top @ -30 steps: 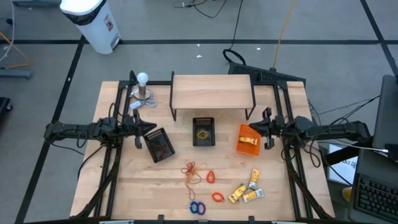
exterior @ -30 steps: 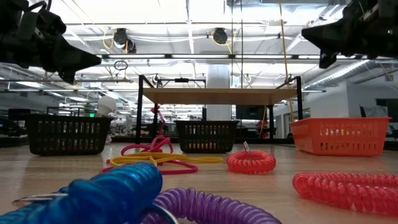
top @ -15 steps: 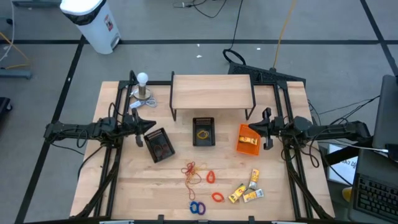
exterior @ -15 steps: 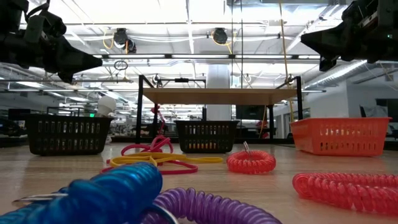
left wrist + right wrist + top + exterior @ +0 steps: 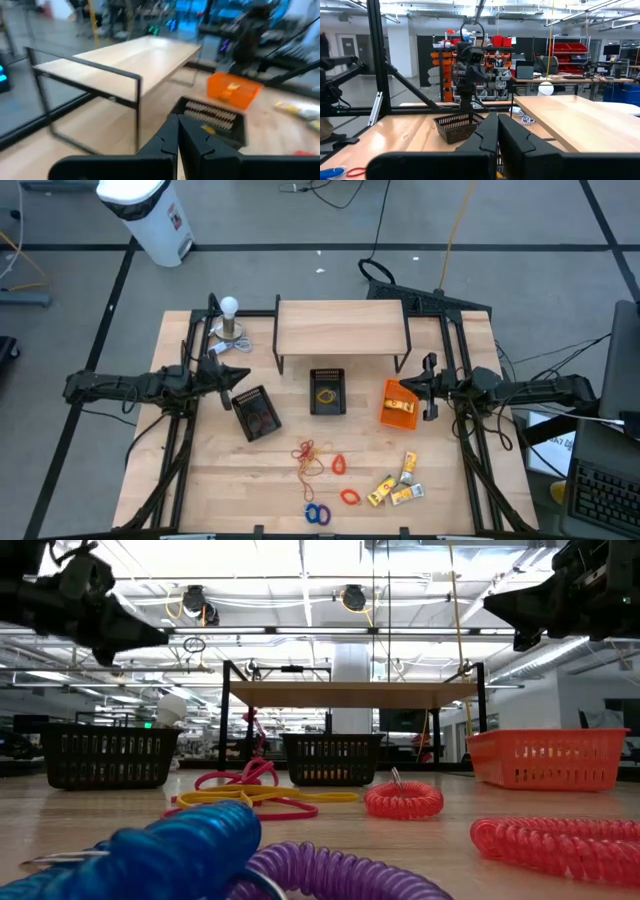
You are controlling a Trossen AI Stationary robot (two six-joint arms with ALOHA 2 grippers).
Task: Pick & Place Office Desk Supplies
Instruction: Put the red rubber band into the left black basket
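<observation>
Both arms are hanging above the surface [image 5: 200, 480] with nothing held. The left gripper [image 5: 243, 379] is hovering at about 9 o'clock from the middle, just beside the tilted black mesh bin [image 5: 256, 412], its jaws pressed together. The right gripper [image 5: 412, 388] is sitting at 3 o'clock, just beside the orange bin [image 5: 398, 403], its jaws likewise together and holding nothing.

The office desk supplies are lying toward 6 o'clock, well apart from both grippers: a tangle of rubber bands [image 5: 310, 456], a red ring [image 5: 338, 465], an orange ring [image 5: 349, 497], blue rings [image 5: 317, 514], and the yellow packets [image 5: 396, 483] off toward 5 o'clock. A second black mesh bin [image 5: 327, 391] at the centre is already holding something yellow, and the orange bin is holding yellow items too.

What could go wrong from here, as I judge it: the bands are knotted over one another, so a pinch on one is likely to be dragging others up with it. They are lying flat and thin, so jaws coming down too shallow would be closing on air, and too deep would be scraping the wood. The packets are touching each other, so a grab could be nudging a neighbour away. The left gripper is also so near its bin that a careless swing could be knocking it.
</observation>
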